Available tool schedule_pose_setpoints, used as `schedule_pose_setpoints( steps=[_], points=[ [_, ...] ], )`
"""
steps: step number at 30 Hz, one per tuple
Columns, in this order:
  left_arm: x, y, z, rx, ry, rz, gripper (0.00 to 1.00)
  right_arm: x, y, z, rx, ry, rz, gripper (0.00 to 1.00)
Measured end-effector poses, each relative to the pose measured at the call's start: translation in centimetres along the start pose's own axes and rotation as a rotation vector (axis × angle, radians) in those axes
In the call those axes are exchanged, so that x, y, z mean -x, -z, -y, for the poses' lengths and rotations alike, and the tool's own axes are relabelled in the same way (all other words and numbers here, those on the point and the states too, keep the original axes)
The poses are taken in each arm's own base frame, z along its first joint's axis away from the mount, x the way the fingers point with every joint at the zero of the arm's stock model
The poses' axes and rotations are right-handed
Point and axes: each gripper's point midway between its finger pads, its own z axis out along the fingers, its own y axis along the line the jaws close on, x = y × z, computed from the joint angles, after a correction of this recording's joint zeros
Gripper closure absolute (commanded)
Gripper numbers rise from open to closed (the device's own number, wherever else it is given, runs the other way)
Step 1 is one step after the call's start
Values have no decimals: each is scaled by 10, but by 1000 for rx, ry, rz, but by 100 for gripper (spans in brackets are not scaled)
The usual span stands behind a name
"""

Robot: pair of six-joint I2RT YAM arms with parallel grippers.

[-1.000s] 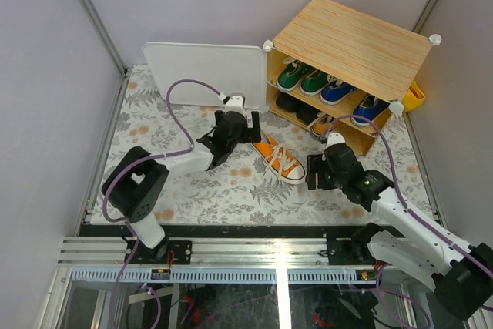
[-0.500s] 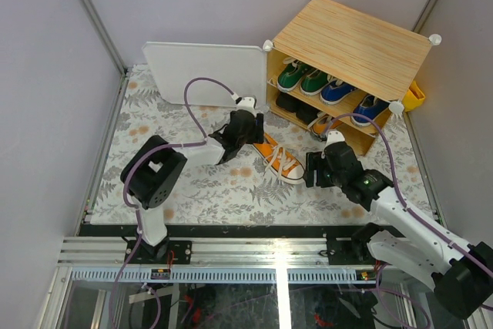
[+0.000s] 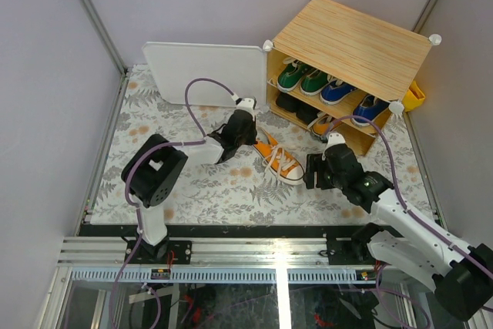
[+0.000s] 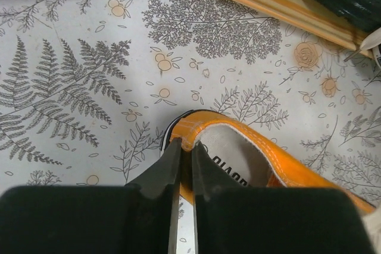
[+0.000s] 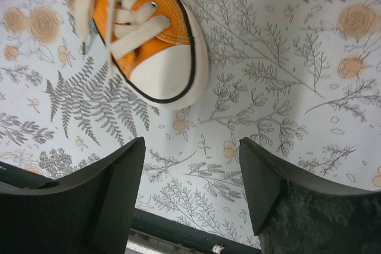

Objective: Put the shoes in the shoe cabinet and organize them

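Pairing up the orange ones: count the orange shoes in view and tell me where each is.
2. One orange shoe lies on the table, its heel pinched by the left gripper. The second orange shoe sits on the lower shelf of the shoe cabinet, partly hidden.

left hand (image 4: 186, 147): reached forward, fingers pinching orange sneaker (image 4: 286, 168) heel | right hand (image 5: 190, 146): low, fingers apart

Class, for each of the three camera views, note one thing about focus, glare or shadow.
Top external: even light, a white glare streak at the bottom edge. Left wrist: black fingers soft, orange canvas sneaker heel crisp. Right wrist: dark fingers blurred, the sneaker's white toe cap sharp.
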Motion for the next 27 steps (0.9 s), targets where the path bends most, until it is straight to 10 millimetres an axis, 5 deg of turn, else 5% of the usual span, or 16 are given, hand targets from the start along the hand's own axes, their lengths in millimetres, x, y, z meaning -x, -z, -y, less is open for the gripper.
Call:
schedule_pose_setpoints(
  steps=[6,10,22,27],
  points=[
    [-5,5,2,-14,43,-13,100,-37,-9,5,5,-37,-86,33],
    [-17,28,-6,0,100,-37,100,-49,-11,2,17,-53,-116,42],
    [-40,71,-9,65,146,-79,100,-64,-32,-51,163,-64,-124,69],
    [-27,79,-2,83,164,-6,100,-83,-39,-67,118,47,-152,72]
  ],
)
